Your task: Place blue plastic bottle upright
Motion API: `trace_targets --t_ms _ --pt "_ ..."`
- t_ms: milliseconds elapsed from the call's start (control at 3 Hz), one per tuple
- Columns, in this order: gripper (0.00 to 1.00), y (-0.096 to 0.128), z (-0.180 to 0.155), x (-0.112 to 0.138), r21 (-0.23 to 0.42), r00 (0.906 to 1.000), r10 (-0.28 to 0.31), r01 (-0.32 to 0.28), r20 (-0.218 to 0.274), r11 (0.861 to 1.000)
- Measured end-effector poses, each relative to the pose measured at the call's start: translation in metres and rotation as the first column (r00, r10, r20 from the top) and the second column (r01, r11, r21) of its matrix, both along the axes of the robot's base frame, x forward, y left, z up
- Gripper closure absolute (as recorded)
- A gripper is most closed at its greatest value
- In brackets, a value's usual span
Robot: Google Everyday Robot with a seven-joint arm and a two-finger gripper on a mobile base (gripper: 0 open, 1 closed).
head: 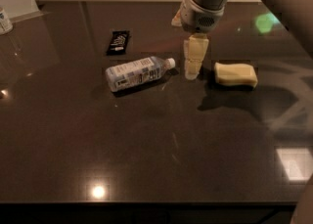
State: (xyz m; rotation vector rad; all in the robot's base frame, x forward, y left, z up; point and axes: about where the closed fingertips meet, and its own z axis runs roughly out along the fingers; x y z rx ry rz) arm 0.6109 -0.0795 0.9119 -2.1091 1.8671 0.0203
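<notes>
dim, warm | glare spots on tabletop (146, 145) front-L & R edge | claw (191, 74) mid-table rear, shadow falls R

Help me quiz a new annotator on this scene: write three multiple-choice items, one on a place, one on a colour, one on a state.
1. Where is the gripper?
A. Between the capped end of the blue plastic bottle and the sponge
B. Left of the bottle's base
C. Right of the sponge

2. What colour is the sponge?
A. Green
B. Pale yellow
C. Red

3. How is the bottle?
A. Upright
B. Held aloft
C. Lying on its side on the table

Answers: 1 A, the gripper hangs just right of the capped end, with the sponge beyond it. 2 B, its whole surface shows pale yellow. 3 C, its long side rests on the table.
</notes>
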Motion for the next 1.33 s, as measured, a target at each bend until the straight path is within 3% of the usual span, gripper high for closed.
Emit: trace_targets --t_ms 667,1333 --pt "0.00 0.039 -0.036 0.019 -0.046 0.9938 0.101 -0.103 -0.048 0.994" --pt "0.00 0.073 -0.046 0.023 -0.057 0.9790 0.180 -0.185 -0.096 0.981"
